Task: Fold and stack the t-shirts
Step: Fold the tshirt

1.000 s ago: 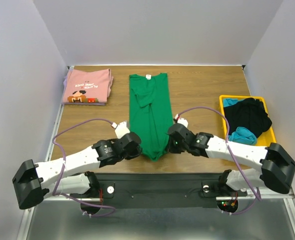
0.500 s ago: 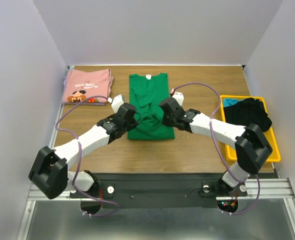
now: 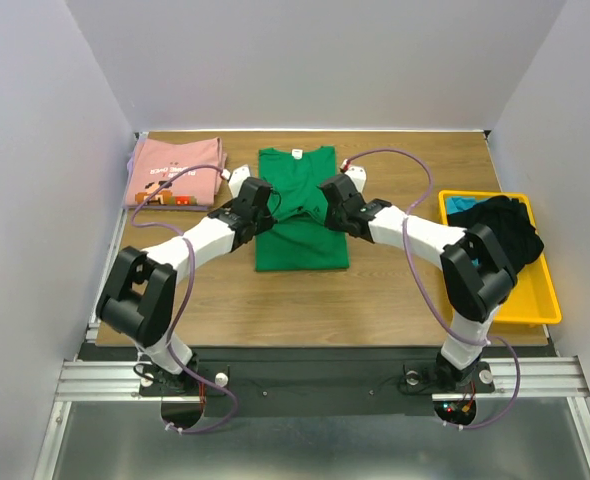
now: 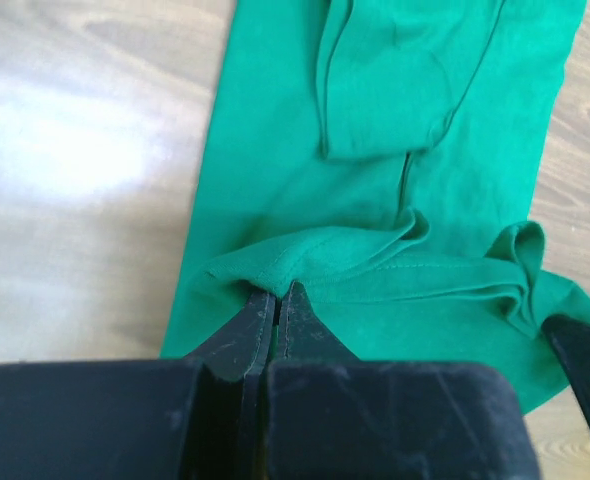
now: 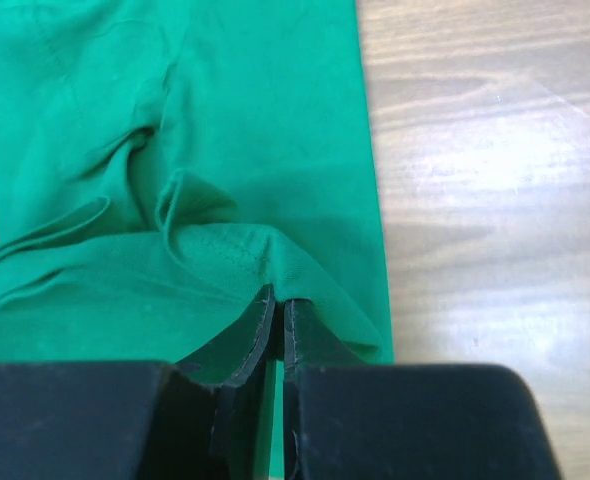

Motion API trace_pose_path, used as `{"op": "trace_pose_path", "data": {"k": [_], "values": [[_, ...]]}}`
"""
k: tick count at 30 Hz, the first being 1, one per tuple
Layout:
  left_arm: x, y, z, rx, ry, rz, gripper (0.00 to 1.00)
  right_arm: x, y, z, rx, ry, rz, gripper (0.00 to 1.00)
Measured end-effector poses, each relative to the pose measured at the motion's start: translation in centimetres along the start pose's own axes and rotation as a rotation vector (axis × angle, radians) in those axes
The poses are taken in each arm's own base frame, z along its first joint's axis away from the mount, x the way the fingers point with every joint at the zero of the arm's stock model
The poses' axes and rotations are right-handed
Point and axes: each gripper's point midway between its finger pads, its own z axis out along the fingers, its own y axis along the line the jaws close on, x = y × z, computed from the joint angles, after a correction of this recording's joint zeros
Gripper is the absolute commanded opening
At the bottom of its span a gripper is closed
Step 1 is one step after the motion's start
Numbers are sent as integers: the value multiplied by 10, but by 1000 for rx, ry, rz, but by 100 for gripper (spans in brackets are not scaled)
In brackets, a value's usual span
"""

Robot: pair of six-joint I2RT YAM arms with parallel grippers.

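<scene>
Hem (image 4: pixel 375 265) carried farther back — green t-shirt (image 3: pixel 300 245) runs near-to-far, collar (image 3: pixel 297 153) away.

We note green t-shirt (image 3: pixel 301 243) mid-bench (image 3: pixel 395 290), sleeves folded in, lower hem lifted over middle, white label at far collar. Pink t-shirt (image 3: pixel 175 165) folded flat, far-left corner, graphic up.

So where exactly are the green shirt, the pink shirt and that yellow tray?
green t-shirt (image 3: pixel 300 250): top view, folded-over lower half.
pink t-shirt (image 3: pixel 175 152): top view, plain cloth above the print.
yellow tray (image 3: pixel 535 300): top view, bare near-right corner.
</scene>
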Motion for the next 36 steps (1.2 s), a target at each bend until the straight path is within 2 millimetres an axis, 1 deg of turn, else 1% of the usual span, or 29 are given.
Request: {"op": "trace_pose_path", "data": {"k": [3, 6, 7, 8, 10, 11, 12, 14, 15, 16, 18, 19, 20, 21, 22, 23, 25, 28, 30, 32, 34, 36], "values": [[-3, -5, 14, 12, 3, 12, 0, 1, -1, 14, 9, 4, -13, 1], [-4, -5, 27, 7, 10, 18, 0, -1, 1, 28, 12, 6, -15, 3], [-3, -4, 31, 3, 13, 20, 0, 0, 1, 32, 12, 8, -16, 4], [-3, -3, 35, -1, 16, 22, 0, 0, 1, 35, 14, 9, -17, 9], [-3, -1, 42, -10, 22, 24, 15, 1, 0, 44, 18, 13, -13, 17], [-2, -1, 44, -11, 24, 28, 27, 2, -1, 46, 21, 16, -13, 21], [-2, -1, 46, -12, 28, 29, 55, 3, -2, 49, 23, 18, -11, 32], [-3, -1, 47, -12, 29, 39, 82, 2, -4, 51, 27, 19, -11, 44], [-4, -2, 48, -8, 27, 39, 97, 1, -4, 52, 26, 17, -8, 55], [-5, -2, 48, -8, 24, 38, 99, -1, -3, 51, 25, 13, -3, 63], [-8, -5, 47, 3, 17, 47, 98, -6, -2, 52, 19, 5, -2, 70], [-9, -6, 47, 7, 15, 47, 98, -7, -1, 52, 18, 2, 0, 75], [-9, -8, 46, 14, 17, 49, 98, -8, -1, 51, 14, 2, -1, 85], [-9, -9, 45, 19, 18, 50, 99, -8, -1, 49, 10, 3, 0, 89], [-10, -10, 44, 26, 18, 51, 98, -10, 0, 46, 2, 1, 3, 97], [-11, -12, 40, 38, 18, 50, 98, -11, 1, 43, -8, 1, 1, 100], [-14, -14, 32, 61, 9, 44, 98, -13, 2, 31, -33, -4, 5, 100], [-13, -8, 6, 96, -6, 26, 98, -13, -3, 5, -75, -7, 17, 100], [-7, 1, -13, 121, -13, 9, 98, -11, -7, -10, -102, -5, 27, 100], [2, 8, -24, 138, -9, -10, 98, -6, -8, -23, -140, 9, 31, 100], [19, 21, -33, 141, 16, -26, 98, -2, -4, -28, -174, 28, 29, 100], [39, 33, -38, 140, 49, -38, 98, 3, 5, -28, -222, 56, 19, 100]]}}
